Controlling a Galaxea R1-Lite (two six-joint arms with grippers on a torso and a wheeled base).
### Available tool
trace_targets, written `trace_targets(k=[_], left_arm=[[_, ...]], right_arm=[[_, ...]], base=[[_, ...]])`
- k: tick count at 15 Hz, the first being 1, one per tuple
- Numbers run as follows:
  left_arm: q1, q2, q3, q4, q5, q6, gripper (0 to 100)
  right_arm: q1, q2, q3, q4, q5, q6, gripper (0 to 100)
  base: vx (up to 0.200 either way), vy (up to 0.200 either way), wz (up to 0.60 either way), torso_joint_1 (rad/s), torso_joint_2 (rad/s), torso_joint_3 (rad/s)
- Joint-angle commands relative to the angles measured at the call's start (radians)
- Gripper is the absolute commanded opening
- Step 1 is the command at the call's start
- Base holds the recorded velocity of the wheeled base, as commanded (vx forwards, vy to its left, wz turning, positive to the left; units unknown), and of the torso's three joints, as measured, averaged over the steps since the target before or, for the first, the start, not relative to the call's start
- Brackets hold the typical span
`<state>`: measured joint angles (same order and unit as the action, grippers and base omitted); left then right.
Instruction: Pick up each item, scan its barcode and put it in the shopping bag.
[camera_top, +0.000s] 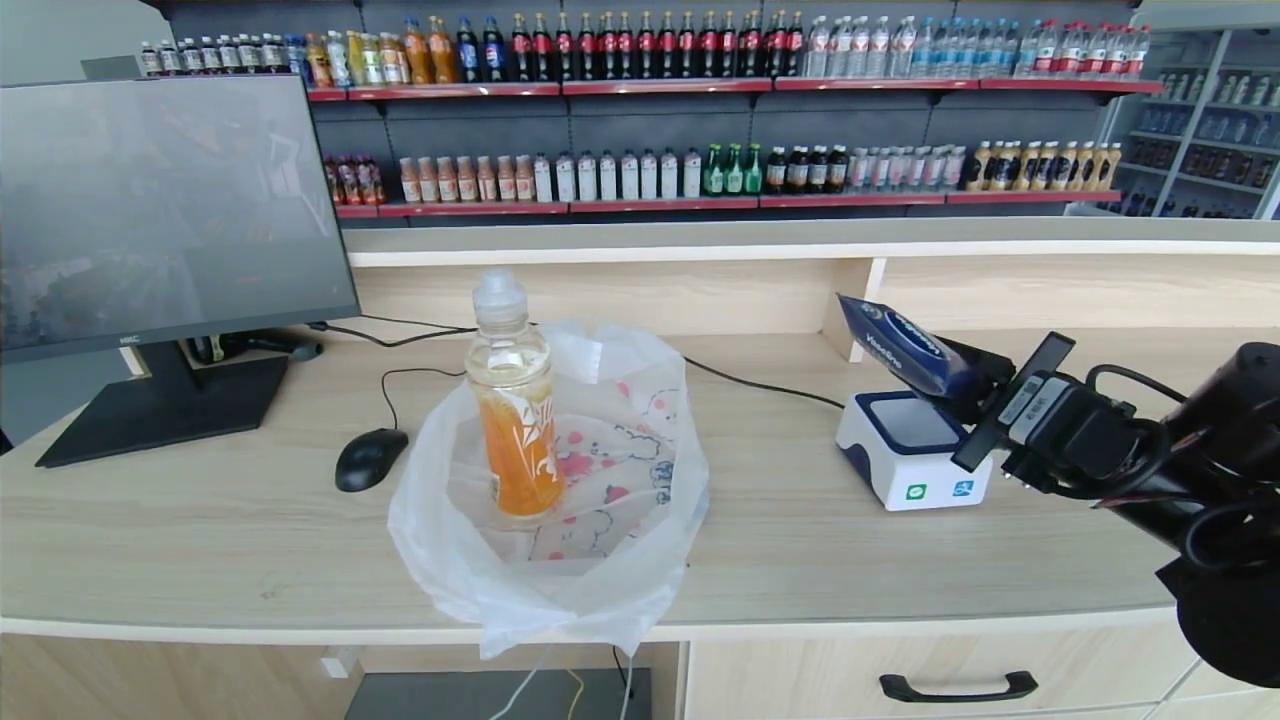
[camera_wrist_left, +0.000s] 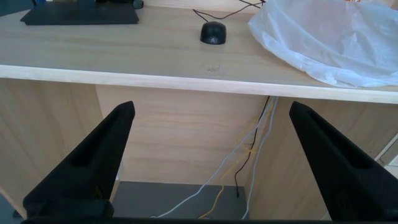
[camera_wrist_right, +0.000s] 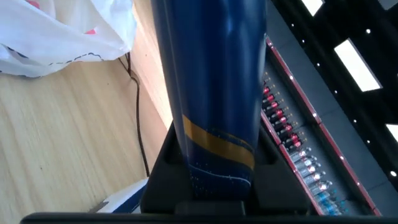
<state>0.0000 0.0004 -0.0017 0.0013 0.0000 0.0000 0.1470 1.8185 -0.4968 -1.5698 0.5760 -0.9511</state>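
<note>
— What did I have at my left end?
— Your left fingers (camera_wrist_left: 93, 162) stood wide apart with nothing between them. They were low in front of the surface (camera_top: 200, 540), below its front edge. On top, you had a dark monitor (camera_top: 170, 210) at the far left. A black mouse (camera_top: 370, 458) lay just right of its stand.

— And in the middle?
— The shopping bag (camera_top: 600, 520), thin and white with a pink and blue print, sat open near the front edge, its rim slumped outward. A bottle (camera_top: 512, 400) of orange drink stood upright inside it, its clear cap on top. A black cable (camera_top: 760, 385) ran from behind the bag toward the right.

— Where was the item I was handling?
— Further right. You had a white scanner (camera_top: 905, 460) with a dark top window, standing well apart from the bag. The blue packet (camera_top: 900, 348) was in the air just above that scanner, tilted, with its free end pointing up and to the left. Your right fingers (camera_top: 990, 372) were clamped on its lower end, one on each side.

— Anything below that?
— A drawer with a black handle (camera_top: 958, 687) sat under the surface on that side.
</note>
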Motion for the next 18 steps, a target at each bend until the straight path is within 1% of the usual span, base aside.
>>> trace_targets(k=[1, 6, 9, 18], left_arm=[[0.0, 0.0, 0.0, 0.0, 0.0, 0.0, 100], [0.0, 0.0, 0.0, 0.0, 0.0, 0.0, 100], [0.0, 0.0, 0.0, 0.0, 0.0, 0.0, 100], [0.0, 0.0, 0.0, 0.0, 0.0, 0.0, 100]], right_arm=[[-0.004, 0.019, 0.001, -0.001, 0.01, -0.012, 0], [-0.018, 0.067, 0.007, -0.001, 0.071, -0.04, 0], [-0.035, 0.074, 0.006, -0.001, 0.09, -0.044, 0], [-0.04, 0.087, 0.009, -0.001, 0.094, -0.055, 0]], base=[[0.0, 0.0, 0.0, 0.0, 0.0, 0.0], [0.0, 0.0, 0.0, 0.0, 0.0, 0.0], [0.0, 0.0, 0.0, 0.0, 0.0, 0.0], [0.0, 0.0, 0.0, 0.0, 0.0, 0.0]])
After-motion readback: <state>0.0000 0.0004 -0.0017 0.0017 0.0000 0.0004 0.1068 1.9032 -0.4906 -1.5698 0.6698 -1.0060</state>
